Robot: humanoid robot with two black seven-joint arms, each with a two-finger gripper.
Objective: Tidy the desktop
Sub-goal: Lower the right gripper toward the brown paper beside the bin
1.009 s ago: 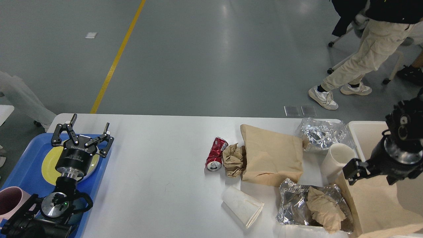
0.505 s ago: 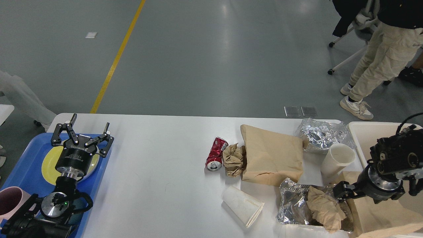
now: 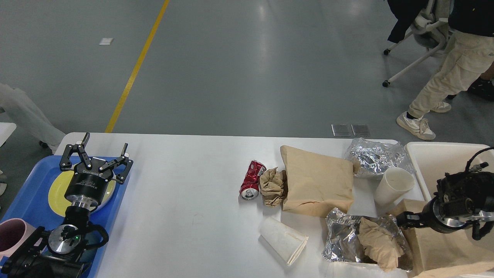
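The white desktop (image 3: 185, 193) carries litter on its right half. There is a crushed red can (image 3: 252, 180), a crumpled brown paper (image 3: 273, 187) and a flat brown paper bag (image 3: 317, 181). A foil wad (image 3: 376, 156), an upright white cup (image 3: 393, 186) and a white cup lying on its side (image 3: 283, 239) are also there. At the front right, a foil sheet (image 3: 341, 235) holds another brown paper wad (image 3: 380, 243). My right gripper (image 3: 402, 221) is low at that foil's right edge, over a second brown bag (image 3: 440, 253), its fingers dark and indistinct. My left gripper (image 3: 96, 154) hangs open.
Under my left gripper, a blue tray (image 3: 31, 200) at the left edge holds a yellow plate (image 3: 56, 189) and a pink mug (image 3: 11, 235). A cream bin (image 3: 436, 158) stands off the right end. A person (image 3: 451, 73) and a wheeled chair are on the floor beyond.
My right arm has dropped and swung left, from above the bin down to the foil and brown bag at the front right. The left arm has not moved. The person stepped right.
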